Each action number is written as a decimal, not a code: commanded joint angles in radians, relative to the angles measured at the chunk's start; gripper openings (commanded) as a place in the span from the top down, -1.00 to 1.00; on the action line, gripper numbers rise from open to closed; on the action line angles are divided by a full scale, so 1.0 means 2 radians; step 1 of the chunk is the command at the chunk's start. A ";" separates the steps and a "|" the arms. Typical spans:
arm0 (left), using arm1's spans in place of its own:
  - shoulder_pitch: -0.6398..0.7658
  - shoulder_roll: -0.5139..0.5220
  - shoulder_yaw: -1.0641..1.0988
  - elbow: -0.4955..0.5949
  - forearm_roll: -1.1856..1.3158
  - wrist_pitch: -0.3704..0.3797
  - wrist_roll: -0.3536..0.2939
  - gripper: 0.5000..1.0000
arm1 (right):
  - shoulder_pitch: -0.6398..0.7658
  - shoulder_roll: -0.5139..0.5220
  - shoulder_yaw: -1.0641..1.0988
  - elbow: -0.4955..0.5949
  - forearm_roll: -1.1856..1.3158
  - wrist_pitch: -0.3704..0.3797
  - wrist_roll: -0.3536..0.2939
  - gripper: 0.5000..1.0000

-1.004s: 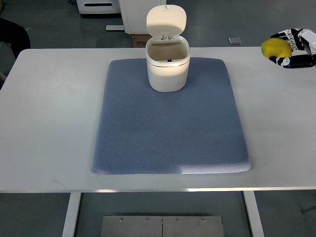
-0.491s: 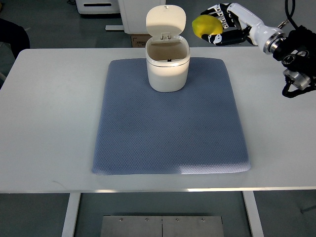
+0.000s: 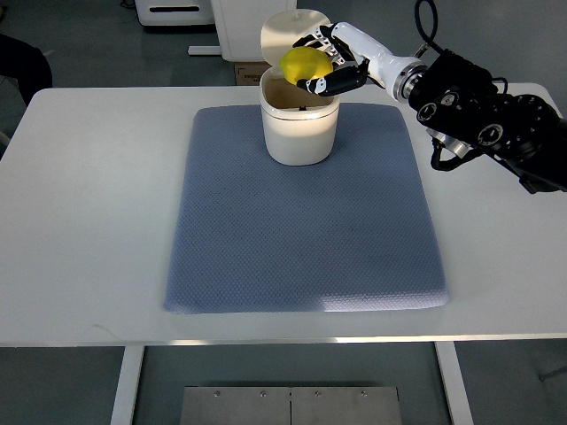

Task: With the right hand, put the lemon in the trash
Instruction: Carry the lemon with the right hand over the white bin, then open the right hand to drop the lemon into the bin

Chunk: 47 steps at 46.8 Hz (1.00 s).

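A yellow lemon [image 3: 302, 63] sits in my right hand [image 3: 321, 64], whose black and white fingers curl around it. The hand hovers directly above the mouth of the small white trash bin [image 3: 300, 128], whose lid [image 3: 283, 32] stands flipped up behind. The bin rests at the far edge of a blue-grey mat [image 3: 306, 217]. My right arm [image 3: 478, 111] reaches in from the right edge across the table's back corner. The left arm does not show.
The white table [image 3: 89, 212] spreads around the mat. Beyond its far edge are white furniture bases [image 3: 177, 12] and a cardboard box [image 3: 248, 71] on the floor.
My right hand has carried the lemon leftward from the table's far right corner to above the bin's opening. The bin and mat have not moved.
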 commanded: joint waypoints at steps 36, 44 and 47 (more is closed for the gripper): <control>0.000 0.000 0.000 0.000 0.000 0.000 0.000 -1.00 | -0.008 0.036 -0.004 -0.102 -0.003 0.040 -0.014 -0.25; 0.000 0.000 0.000 0.000 0.000 0.000 0.000 -1.00 | -0.015 0.036 -0.003 -0.102 -0.004 0.040 -0.014 -0.72; 0.000 0.000 0.000 0.000 0.000 0.000 0.000 -1.00 | -0.016 0.036 -0.003 -0.101 -0.004 0.040 -0.014 -0.95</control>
